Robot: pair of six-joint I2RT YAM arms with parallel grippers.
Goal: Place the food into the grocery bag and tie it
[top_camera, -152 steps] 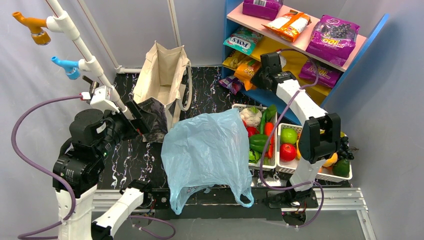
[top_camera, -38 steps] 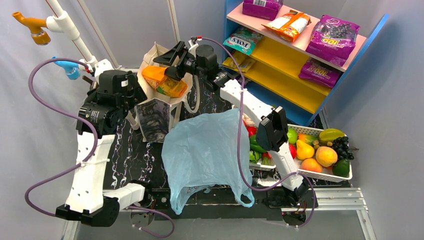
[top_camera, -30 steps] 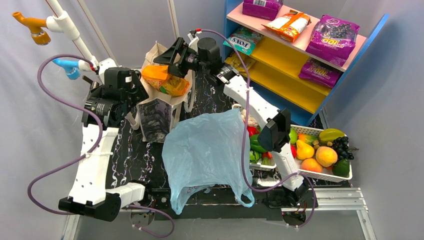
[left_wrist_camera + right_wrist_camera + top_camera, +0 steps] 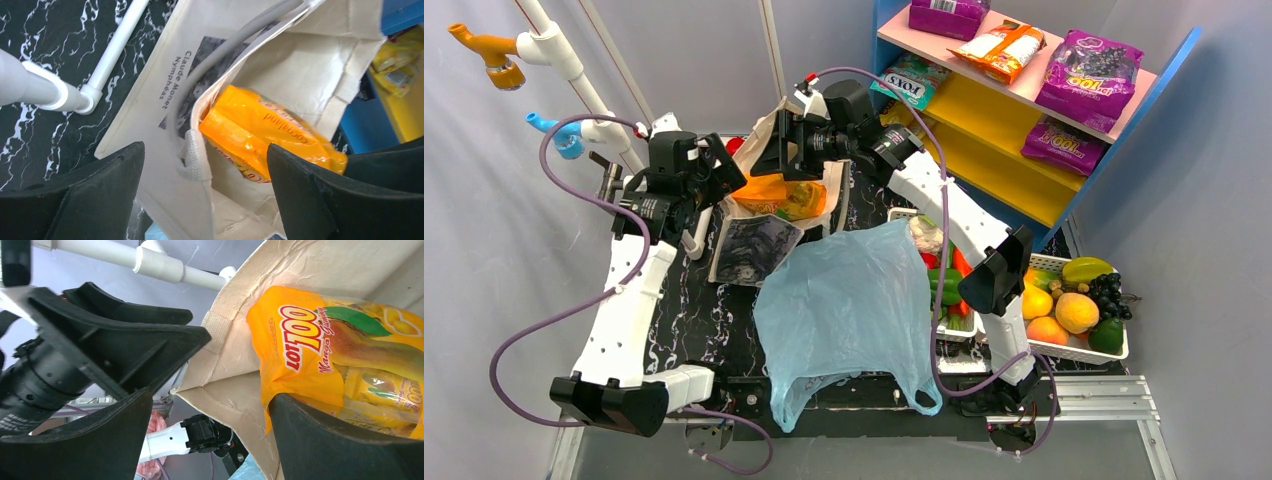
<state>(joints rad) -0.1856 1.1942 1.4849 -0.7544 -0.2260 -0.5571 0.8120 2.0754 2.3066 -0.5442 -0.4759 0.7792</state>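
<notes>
**Both grippers open at the canvas tote; grocery bag spread at table centre.**

The left gripper (image 4: 206, 147) had its jaws wide apart and gripped nothing; in the left wrist view the rim and webbing strap of the canvas tote (image 4: 150, 115) showed between its fingers. The right gripper (image 4: 211, 395) also had its jaws spread wide. The orange snack packet (image 4: 320, 340) lay against the inside of one finger, unclamped, with its lower end inside the tote. The two grippers faced each other closely across the tote's mouth. The tote leaned at the far left of the table (image 4: 684, 300). The light-blue grocery bag (image 4: 849, 300) lay spread near and right of the tote, its handle loops over the near edge, apart from both grippers. The food (image 4: 1076, 312) sat in white baskets (image 4: 1104, 352) at the right, just beside the bag and near the shelf (image 4: 1024, 130).
</notes>
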